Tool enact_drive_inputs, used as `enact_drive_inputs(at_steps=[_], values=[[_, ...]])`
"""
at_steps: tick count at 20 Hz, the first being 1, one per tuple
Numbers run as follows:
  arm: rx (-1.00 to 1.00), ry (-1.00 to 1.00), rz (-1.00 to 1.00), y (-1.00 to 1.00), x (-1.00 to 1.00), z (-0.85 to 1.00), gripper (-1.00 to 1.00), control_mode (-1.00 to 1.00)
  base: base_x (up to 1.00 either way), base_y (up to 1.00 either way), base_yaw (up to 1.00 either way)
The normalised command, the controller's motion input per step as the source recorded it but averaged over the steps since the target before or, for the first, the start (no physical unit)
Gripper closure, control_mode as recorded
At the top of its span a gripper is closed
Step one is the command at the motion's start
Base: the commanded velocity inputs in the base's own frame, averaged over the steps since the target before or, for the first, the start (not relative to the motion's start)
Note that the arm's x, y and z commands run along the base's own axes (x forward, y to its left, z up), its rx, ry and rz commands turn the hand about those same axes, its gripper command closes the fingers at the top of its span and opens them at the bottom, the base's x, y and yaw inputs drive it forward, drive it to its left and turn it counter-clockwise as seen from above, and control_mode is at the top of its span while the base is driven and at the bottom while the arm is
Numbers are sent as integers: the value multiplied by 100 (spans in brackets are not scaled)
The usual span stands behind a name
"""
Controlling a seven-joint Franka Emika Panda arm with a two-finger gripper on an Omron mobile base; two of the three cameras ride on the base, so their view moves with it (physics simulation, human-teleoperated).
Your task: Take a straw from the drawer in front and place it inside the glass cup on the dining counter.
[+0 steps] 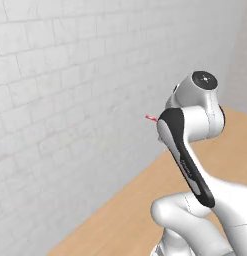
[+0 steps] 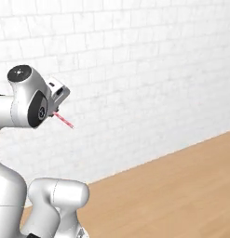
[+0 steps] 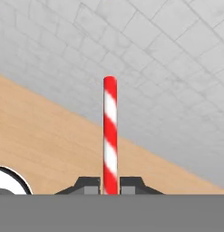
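Carrying the prize high, the arm has the first half of this job looking done: the straw [image 3: 110, 136] is out of the drawer and up in the air, well above the floor. Judging by that, the fetch is finished and the delivery is what's left, finding the glass cup on the dining counter and dropping the straw in.

Largest first: one white brick wall [image 1: 70, 100] spans the background, and one light-wood floor [image 2: 172, 186] runs along its foot. Then one white arm [image 1: 195, 120], raised and folded, its wrist turned toward the wall.

Next, one gripper [image 3: 110, 185], and its two fingers are pressed together on the lower end of the straw, pinching it between the tips so it juts straight out along the hand's line of sight.

Smallest of all: one straw, red with pale stripes. From the right base camera it pokes out past the hand, slanting down toward the wall; from the left, only a short red tip peeks beyond the wrist.
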Motion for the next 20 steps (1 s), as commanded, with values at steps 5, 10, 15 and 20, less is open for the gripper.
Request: enact_drive_inputs(at_steps=[5, 10, 15, 20], values=[[0, 0, 0, 0, 0, 0, 100, 100, 76, -31, -59], [0, 0, 0, 0, 0, 0, 100, 100, 60, -38, -62], [0, 0, 0, 0, 0, 0, 100, 100, 51, -41, -65], [0, 0, 0, 0, 0, 0, 100, 100, 90, -8, -51]])
